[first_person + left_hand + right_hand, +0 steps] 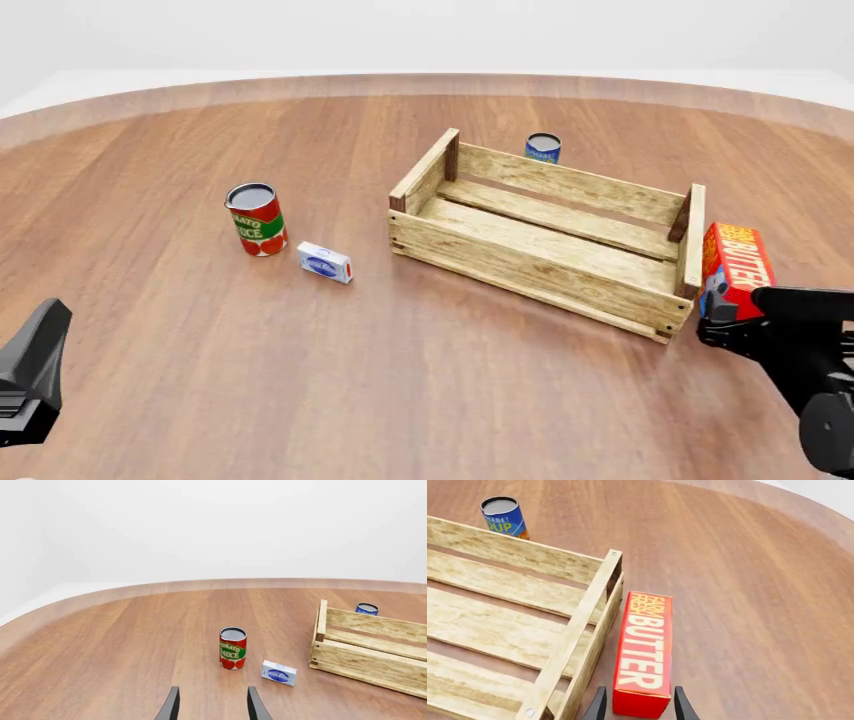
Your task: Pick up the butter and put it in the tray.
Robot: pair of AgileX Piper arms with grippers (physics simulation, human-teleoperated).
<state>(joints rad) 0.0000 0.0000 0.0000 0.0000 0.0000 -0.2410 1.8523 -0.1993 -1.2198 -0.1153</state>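
The right end effector (pixel 638 706) sits nearest, low at the front-right of the tabletop (pixel 400 380). In the right wrist view its two dark fingers are spread, and the near end of the butter (pixel 644 652) lies between their tips. Each fingertip stands just beside a side face of the carton; whether either one actually touches cannot be told. In the front view the right end effector (pixel 727 318) meets the butter (pixel 738 262) at the carton's near end, with the plain red end panel facing it.

The butter lies on the tabletop outside the tray (pixel 534 255), its long side running alongside the tray's right end wall, just beside it. The "BUTTER" lettering faces up. The tray (pixel 577 625) is a pale slatted wooden crate, and the slats of its floor show bare.

The left end effector (pixel 212 703) hangs at the front-left, well apart from the butter, fingers spread with only tabletop between them.

Farther out on the left stands a tomato sauce can (pixel 255 219), upright, with a small blue-and-white box (pixel 324 262) lying near it on the side towards the tray. Farthest off, just behind the tray's back wall, stands a blue soup can (pixel 543 148).
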